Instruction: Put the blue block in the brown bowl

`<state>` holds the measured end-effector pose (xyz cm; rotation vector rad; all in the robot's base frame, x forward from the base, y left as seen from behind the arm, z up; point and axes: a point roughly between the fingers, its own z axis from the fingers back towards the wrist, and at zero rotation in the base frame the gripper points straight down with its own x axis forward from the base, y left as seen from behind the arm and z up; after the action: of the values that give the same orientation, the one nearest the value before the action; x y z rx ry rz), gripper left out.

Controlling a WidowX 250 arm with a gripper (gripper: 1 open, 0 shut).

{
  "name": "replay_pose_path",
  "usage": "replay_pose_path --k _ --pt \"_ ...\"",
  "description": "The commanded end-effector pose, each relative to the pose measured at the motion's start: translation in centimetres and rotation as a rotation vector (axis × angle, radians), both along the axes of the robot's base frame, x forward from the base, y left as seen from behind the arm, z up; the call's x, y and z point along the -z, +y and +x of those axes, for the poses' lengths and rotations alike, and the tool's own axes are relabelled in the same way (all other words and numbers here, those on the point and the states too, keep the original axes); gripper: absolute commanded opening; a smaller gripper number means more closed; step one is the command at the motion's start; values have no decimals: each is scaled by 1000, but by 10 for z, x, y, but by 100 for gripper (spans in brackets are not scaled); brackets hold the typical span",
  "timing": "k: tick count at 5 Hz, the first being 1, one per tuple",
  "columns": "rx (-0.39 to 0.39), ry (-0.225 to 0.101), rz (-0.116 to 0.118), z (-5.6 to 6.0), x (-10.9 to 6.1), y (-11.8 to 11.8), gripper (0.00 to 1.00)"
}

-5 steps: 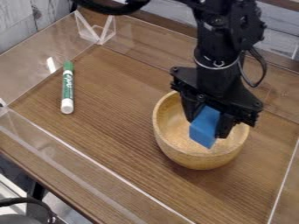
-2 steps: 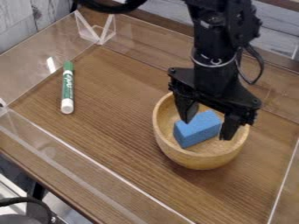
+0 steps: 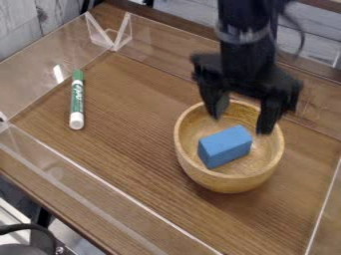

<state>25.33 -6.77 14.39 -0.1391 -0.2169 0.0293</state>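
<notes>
While the jaws hang open above, one blue block (image 3: 225,146) lies inside one brown bowl (image 3: 190,164).

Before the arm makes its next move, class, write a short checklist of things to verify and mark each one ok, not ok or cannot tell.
1. Blue block lies inside the brown bowl: ok.
2. Gripper is open, nothing between its fingers: ok.
3. Gripper is above the block, not touching it: ok, though the picture is blurred.
4. Bowl stands upright on the table: ok.
5. Green-and-white marker lies well apart from the bowl, out of the arm's way: ok.
6. Block rests steadily on the bowl's floor: cannot tell.
</notes>
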Motion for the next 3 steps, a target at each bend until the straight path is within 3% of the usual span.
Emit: replay_pose_path --k 1,3 --pt "-23 -86 -28 8 -47 8 100" --pt "-16 -86 -27 -1 -40 7 100"
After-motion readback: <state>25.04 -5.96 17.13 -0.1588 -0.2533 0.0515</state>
